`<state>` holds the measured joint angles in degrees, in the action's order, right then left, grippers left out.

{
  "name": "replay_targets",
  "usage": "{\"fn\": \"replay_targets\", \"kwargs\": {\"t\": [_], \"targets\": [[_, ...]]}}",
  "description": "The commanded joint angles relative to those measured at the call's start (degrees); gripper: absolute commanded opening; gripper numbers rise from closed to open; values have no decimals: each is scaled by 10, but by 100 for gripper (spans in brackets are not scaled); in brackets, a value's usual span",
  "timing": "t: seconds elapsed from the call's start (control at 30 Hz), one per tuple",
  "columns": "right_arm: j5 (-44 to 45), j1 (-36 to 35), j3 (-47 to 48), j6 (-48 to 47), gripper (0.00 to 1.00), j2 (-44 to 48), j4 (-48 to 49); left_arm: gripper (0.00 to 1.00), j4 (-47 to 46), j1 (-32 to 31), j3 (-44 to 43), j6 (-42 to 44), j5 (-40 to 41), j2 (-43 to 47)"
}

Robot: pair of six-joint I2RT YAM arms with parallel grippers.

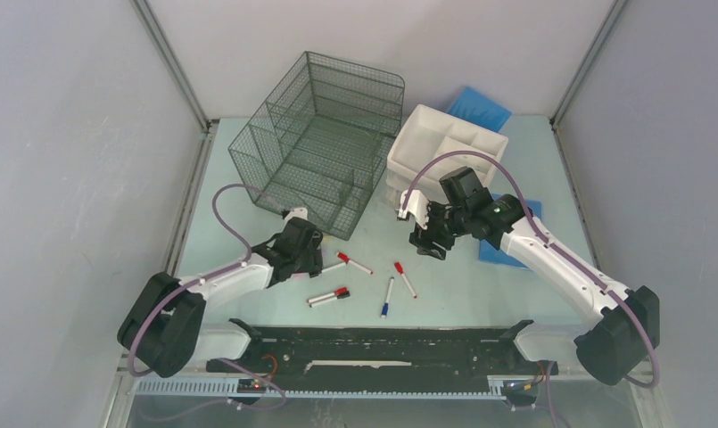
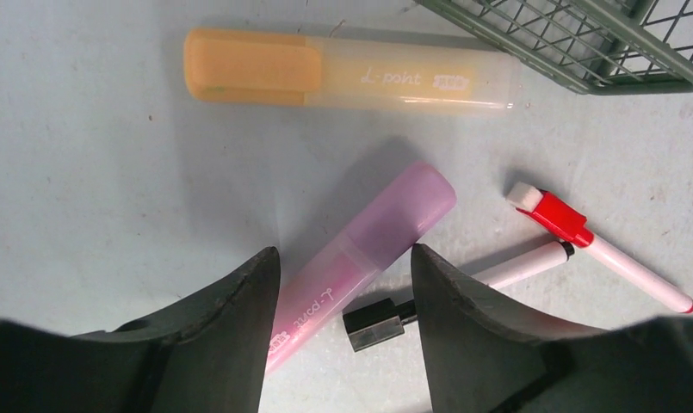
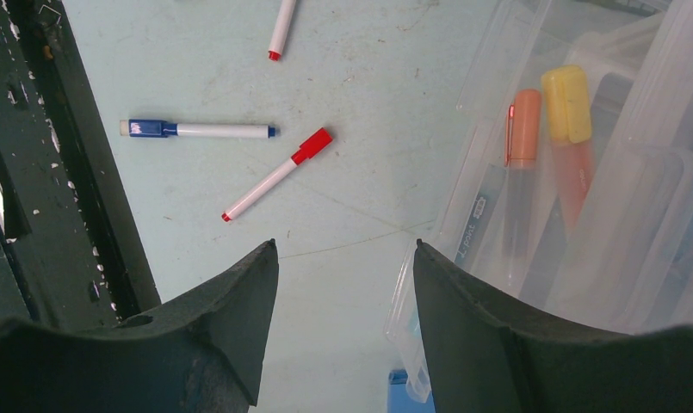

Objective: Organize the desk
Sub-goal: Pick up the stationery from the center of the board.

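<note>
The desk [image 1: 466,290] is a pale mint-green tabletop. My left gripper [image 1: 309,256] hangs low over it by the mesh organizer's front corner. In the left wrist view my left gripper [image 2: 344,258] is open, its fingers on either side of a purple highlighter [image 2: 394,215] lying on the desk [image 2: 84,172]. An orange highlighter [image 2: 343,73] lies beyond it. My right gripper [image 1: 426,242] is open and empty above the desk, just in front of the white drawer unit [image 1: 444,147]. It also shows in the right wrist view [image 3: 344,249].
A dark wire-mesh organizer [image 1: 319,143] stands at the back left. Thin markers lie mid-desk: red-capped [image 1: 355,263], [image 1: 405,278], black-and-red [image 1: 328,296], blue [image 1: 387,297]. A clear drawer [image 3: 584,215] holds orange [image 3: 523,129] and yellow [image 3: 566,103] highlighters. Blue pads [image 1: 480,107], [image 1: 507,242] lie right.
</note>
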<state>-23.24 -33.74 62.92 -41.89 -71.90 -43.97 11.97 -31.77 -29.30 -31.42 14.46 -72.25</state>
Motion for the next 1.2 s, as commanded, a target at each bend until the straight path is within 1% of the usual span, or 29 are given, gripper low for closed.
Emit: {"fn": "replay_targets", "kwargs": {"t": [0.0,0.1,0.17,0.27,0.37,0.67,0.77,0.93,1.1,1.17], "targets": [[-6,-3,-1,-6,67,3,0,62,16,-4,-16,13,4,-29],[-6,-3,-1,-6,67,3,-1,61,13,-4,-22,14,16,-47],[-6,-3,-1,-6,67,3,-1,56,14,-4,-26,13,18,-57],[-6,-3,-1,-6,67,3,-1,53,7,-4,-29,10,12,-64],[-6,-3,-1,-6,67,3,-1,43,7,-6,-29,10,2,-71],[-7,-3,-1,-7,67,4,-1,25,3,-12,-18,17,-39,-70],[-7,-3,-1,-6,67,4,-1,20,3,-12,-13,18,-38,-51],[-12,-4,-1,-5,67,4,-1,7,2,-13,-2,21,-31,-1],[-33,-11,-1,-4,67,9,-2,0,-11,-13,18,29,-37,67],[-39,-15,-1,-4,67,12,-2,0,-19,-12,27,31,-42,94]]}}
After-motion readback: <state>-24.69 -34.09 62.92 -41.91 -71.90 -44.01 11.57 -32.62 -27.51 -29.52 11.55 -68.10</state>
